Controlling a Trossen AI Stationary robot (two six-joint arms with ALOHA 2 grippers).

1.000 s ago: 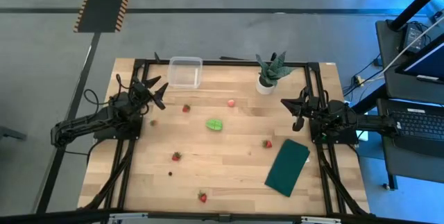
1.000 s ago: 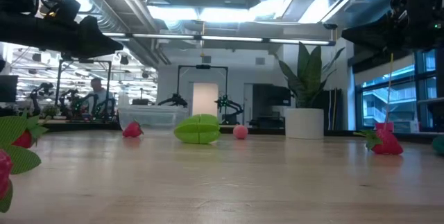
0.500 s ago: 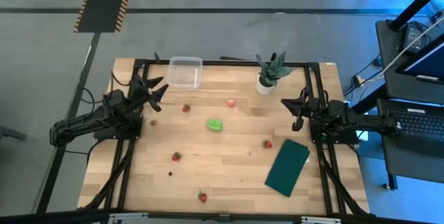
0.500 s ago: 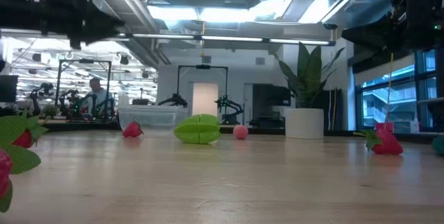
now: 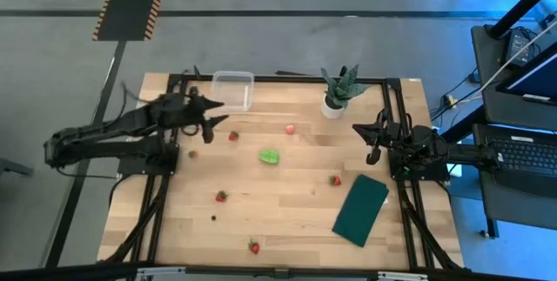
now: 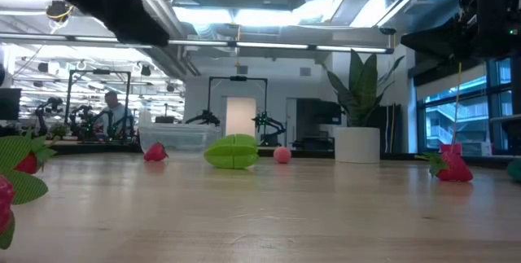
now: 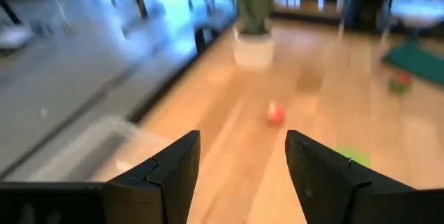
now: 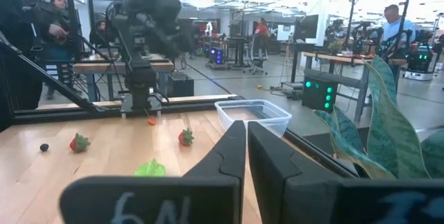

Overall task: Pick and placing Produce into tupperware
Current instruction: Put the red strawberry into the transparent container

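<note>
Several red strawberries (image 5: 233,136) lie scattered on the wooden table. A pinkish round fruit (image 5: 290,129) and a bright green lumpy piece (image 5: 270,156) lie near the middle. The clear tub (image 5: 232,90) stands at the far edge. My left gripper (image 5: 220,113) is open and hovers near the tub's near-left corner, above the table; in its wrist view the left gripper (image 7: 243,175) faces the pink fruit (image 7: 275,114). My right gripper (image 5: 365,140) waits shut at the right side, and in its wrist view the right gripper (image 8: 246,148) points toward the tub (image 8: 253,115).
A spiky plant in a white pot (image 5: 338,94) stands at the far edge, right of the tub. A flat dark green rectangle (image 5: 360,209) lies near the right side. People and benches show in the room beyond the table.
My left arm has reached out toward the table's right and risen, and its gripper has turned from pointing at the far edge to pointing right, ending beside the tub. The produce, the tub and the right arm have stayed where they were.
</note>
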